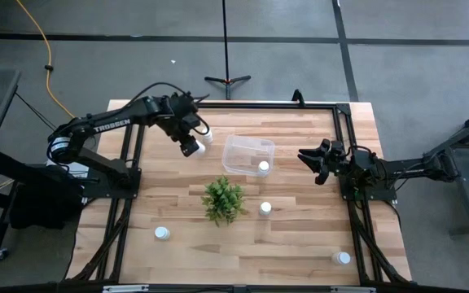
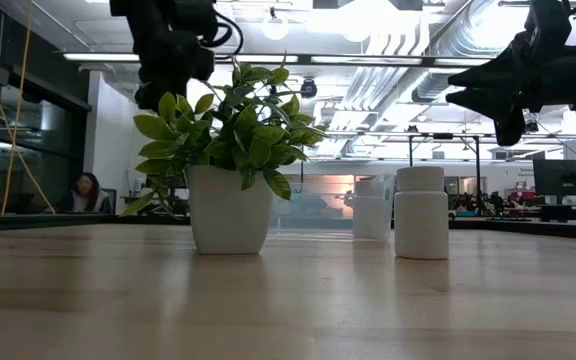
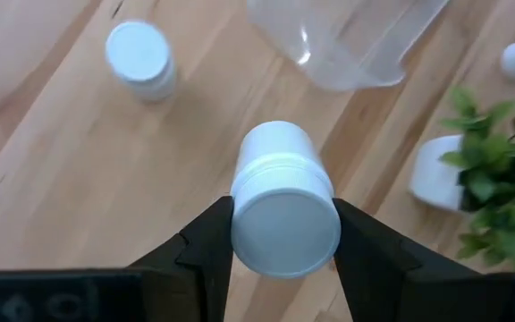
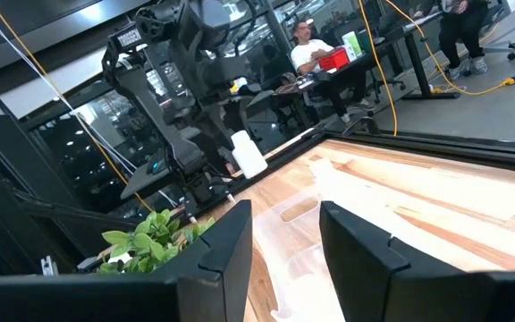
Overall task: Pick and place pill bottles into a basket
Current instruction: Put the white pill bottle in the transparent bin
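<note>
My left gripper (image 1: 190, 148) hangs over the table just left of the basket (image 1: 248, 155), shut on a white pill bottle (image 3: 282, 201). The basket is a clear bin that rests on the table with one bottle (image 1: 264, 166) inside. Another bottle (image 1: 207, 137) stands on the table beside my left gripper. More bottles stand at the near side (image 1: 265, 208), (image 1: 162, 233), (image 1: 342, 258). My right gripper (image 1: 312, 163) waits open at the table's right side, nothing between its fingers (image 4: 231, 241). My left gripper pinches the bottle's upper, cap end (image 3: 240, 215) between its two fingers (image 3: 206, 241), one on either side. The fingers come from above, slanting down. The bottle hangs below them, tilted, lifted clear of the table.
A small green plant in a white pot (image 1: 223, 200) stands near the table's middle, just nearer than the basket. A black frame (image 1: 344, 138) runs along the table's edges. People sit in the room beyond the table.
</note>
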Controlling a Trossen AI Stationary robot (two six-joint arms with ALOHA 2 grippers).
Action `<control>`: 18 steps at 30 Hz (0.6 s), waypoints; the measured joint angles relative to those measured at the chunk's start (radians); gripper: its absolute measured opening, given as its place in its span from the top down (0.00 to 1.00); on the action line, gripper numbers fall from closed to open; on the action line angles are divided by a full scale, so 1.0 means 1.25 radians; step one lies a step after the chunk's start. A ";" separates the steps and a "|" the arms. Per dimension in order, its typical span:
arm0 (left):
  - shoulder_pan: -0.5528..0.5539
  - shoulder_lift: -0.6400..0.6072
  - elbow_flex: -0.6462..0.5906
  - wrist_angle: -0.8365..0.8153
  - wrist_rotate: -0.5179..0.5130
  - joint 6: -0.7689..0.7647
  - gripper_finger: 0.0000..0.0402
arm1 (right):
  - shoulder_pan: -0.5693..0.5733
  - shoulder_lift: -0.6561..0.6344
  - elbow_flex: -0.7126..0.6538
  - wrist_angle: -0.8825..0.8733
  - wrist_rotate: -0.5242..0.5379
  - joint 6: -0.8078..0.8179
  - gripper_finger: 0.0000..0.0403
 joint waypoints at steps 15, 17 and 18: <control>-0.006 0.000 0.011 0.135 0.081 -0.027 0.51 | 0.000 0.000 0.000 0.000 0.000 0.000 0.69; -0.017 0.000 0.011 0.154 0.081 -0.027 0.52 | 0.000 0.000 0.000 0.000 0.000 0.000 0.69; -0.021 0.000 0.011 0.170 0.082 -0.027 0.52 | 0.000 0.000 0.000 0.000 0.001 0.000 0.69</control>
